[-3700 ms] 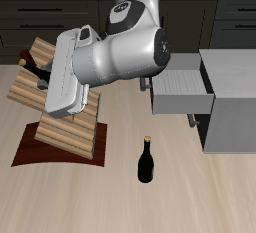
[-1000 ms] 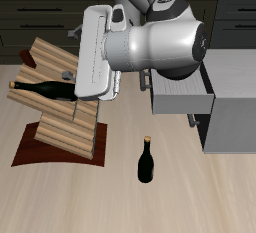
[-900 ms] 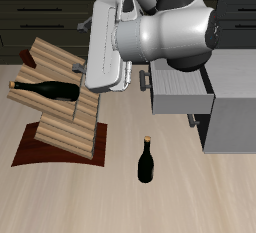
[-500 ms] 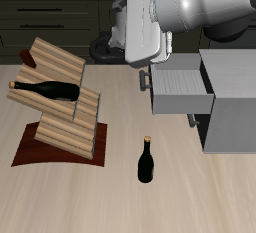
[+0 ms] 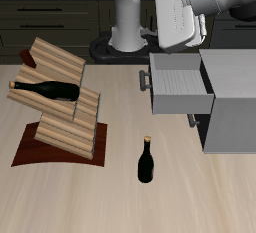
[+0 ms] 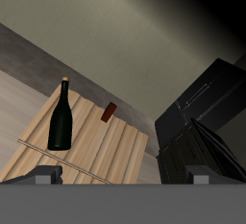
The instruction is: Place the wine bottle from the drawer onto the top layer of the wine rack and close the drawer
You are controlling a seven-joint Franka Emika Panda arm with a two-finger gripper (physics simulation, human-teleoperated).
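Your gripper [image 6: 123, 175] is spread wide, holding nothing; bottle [image 5: 45, 89] lies flat across the rack [image 5: 62, 112], long axis along the bench's back edge.

Both renders are sharp, without blur or edge distortion. In the exterior view, soft light from above leaves no visible shadows beside the wine rack [image 5: 55, 102] or upright bottle [image 5: 146, 161]. The wrist view's backdrop darkens towards one corner.
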